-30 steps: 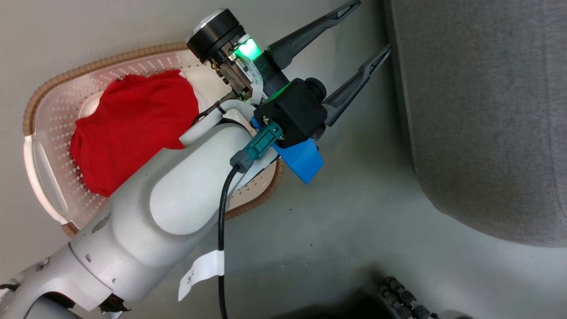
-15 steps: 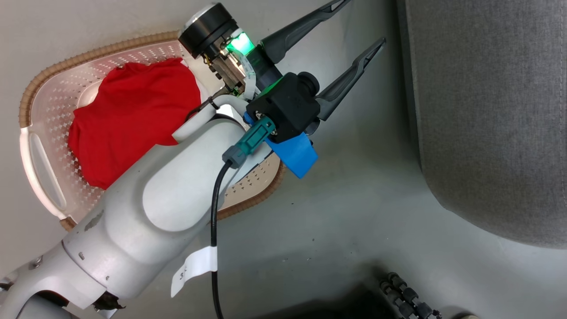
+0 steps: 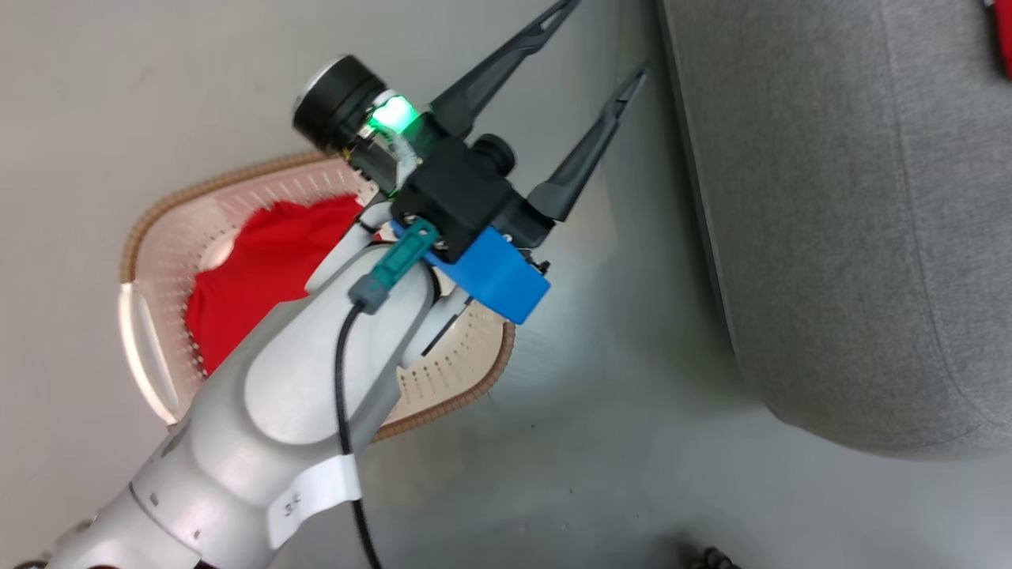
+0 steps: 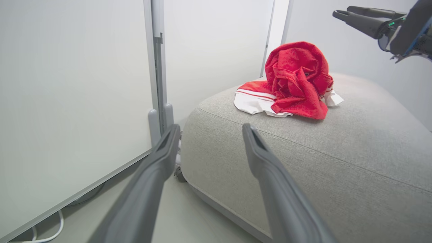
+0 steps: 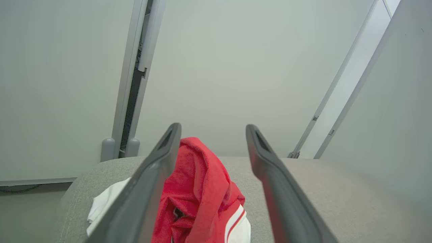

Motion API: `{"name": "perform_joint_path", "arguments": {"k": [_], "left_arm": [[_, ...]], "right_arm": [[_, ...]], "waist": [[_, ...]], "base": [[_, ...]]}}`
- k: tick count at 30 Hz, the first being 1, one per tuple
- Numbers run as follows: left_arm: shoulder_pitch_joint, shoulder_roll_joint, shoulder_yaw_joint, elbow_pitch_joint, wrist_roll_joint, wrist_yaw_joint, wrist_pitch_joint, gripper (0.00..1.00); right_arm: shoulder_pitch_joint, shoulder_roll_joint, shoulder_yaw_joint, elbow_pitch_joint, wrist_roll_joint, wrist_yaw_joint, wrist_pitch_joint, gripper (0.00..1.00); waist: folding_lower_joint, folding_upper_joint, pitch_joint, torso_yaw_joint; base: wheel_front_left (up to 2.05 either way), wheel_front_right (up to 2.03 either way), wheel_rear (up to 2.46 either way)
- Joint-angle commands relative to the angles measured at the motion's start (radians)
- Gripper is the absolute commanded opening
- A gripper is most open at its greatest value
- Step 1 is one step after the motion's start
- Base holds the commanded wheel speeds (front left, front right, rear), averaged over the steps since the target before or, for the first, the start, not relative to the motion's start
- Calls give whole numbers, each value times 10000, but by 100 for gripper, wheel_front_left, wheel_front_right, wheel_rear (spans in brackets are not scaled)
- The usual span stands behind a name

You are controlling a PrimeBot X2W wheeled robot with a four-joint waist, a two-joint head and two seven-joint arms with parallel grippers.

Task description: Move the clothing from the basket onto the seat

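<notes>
Red clothing [image 3: 253, 276] lies in the cream basket [image 3: 474, 391] with the brown rim, partly hidden under my left forearm. My left gripper [image 3: 607, 38] hangs open and holds nothing, over the floor between basket and grey seat [image 3: 830, 237]. In the left wrist view, a heap of red and white clothing [image 4: 297, 81] sits on the seat [image 4: 337, 152], beyond the open left gripper [image 4: 210, 128]; my right gripper [image 4: 341, 10] hovers at the top right. In the right wrist view, the right gripper [image 5: 212, 126] is open just above that clothing [image 5: 199, 192].
Pale wall panels with a grey upright post [image 4: 157, 67] stand behind the seat. A white cable [image 4: 50, 233] lies on the floor by the panel's foot. Grey floor [image 3: 601, 442] runs between basket and seat.
The head view has shifted: the basket now sits lower and looks smaller, and more of the seat's top shows. My left gripper stays open but has moved up a little.
</notes>
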Motion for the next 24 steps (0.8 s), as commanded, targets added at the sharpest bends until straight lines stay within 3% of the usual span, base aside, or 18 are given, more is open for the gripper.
{"name": "perform_joint_path", "arguments": {"k": [1,9,24], "left_arm": [[346,10,374,-144,-42,112,-28,100],[1866,-108,2529,-870,250,349,-30,100],[4478,-664,5734,-823,863,-14,-29,100]], "right_arm": [[397,181,365,-300,80,1,-6,100],[1635,960,2458,-1655,74,1,-6,100],[3346,1805,4674,-1413,276,-1,-6,100]], "waist": [[0,0,-966,284],[0,0,-2460,951],[0,0,-4303,1834]], "base": [[0,0,0],[0,0,0],[0,0,0]]}}
